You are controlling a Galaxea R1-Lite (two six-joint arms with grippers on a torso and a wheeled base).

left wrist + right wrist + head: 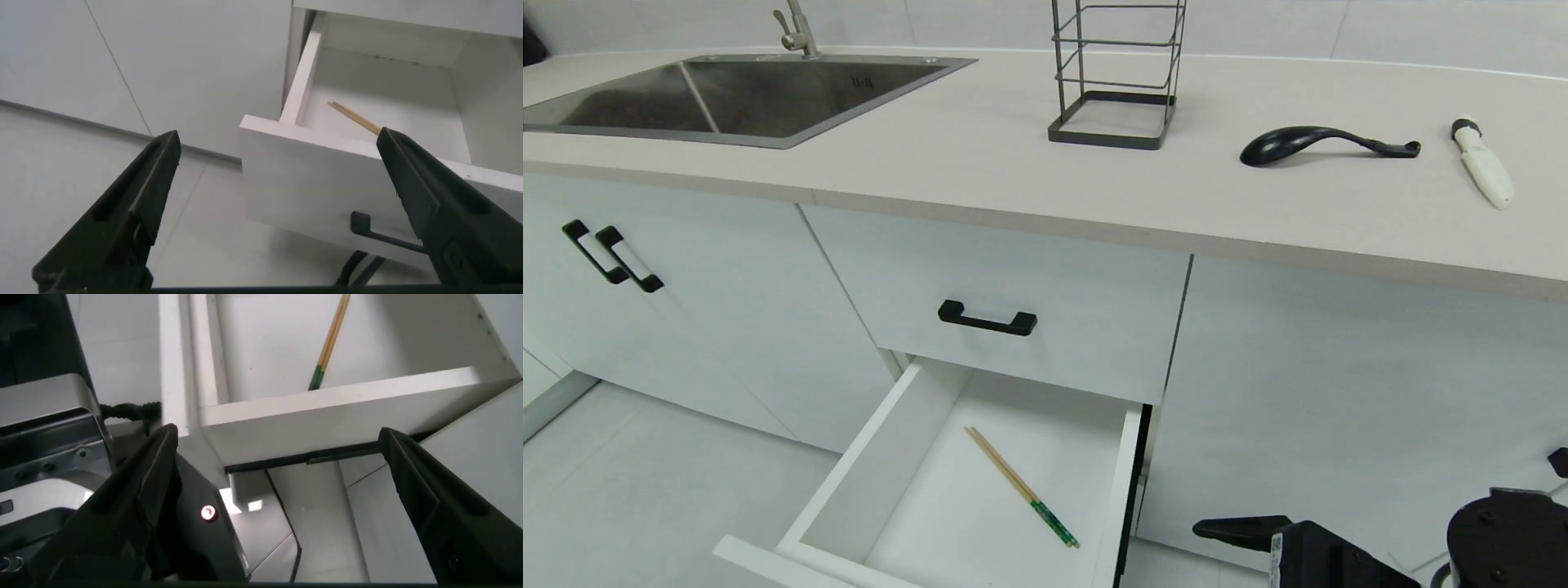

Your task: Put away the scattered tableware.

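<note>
— Where is the tableware?
— Chopsticks (1021, 487) lie in the open drawer (882, 457) just beyond my left pincer (276, 139) and right pincer (278, 431). A black spoon (1307, 143) rests on the bench (980, 163), well above both.
— And the pincers?
— Both are spread wide, holding nothing.

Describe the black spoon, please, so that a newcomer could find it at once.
On the countertop, right of the wire rack, lies the black spoon. Its curved, all-black shape sets it apart from the straight white utensil farther right.
</note>
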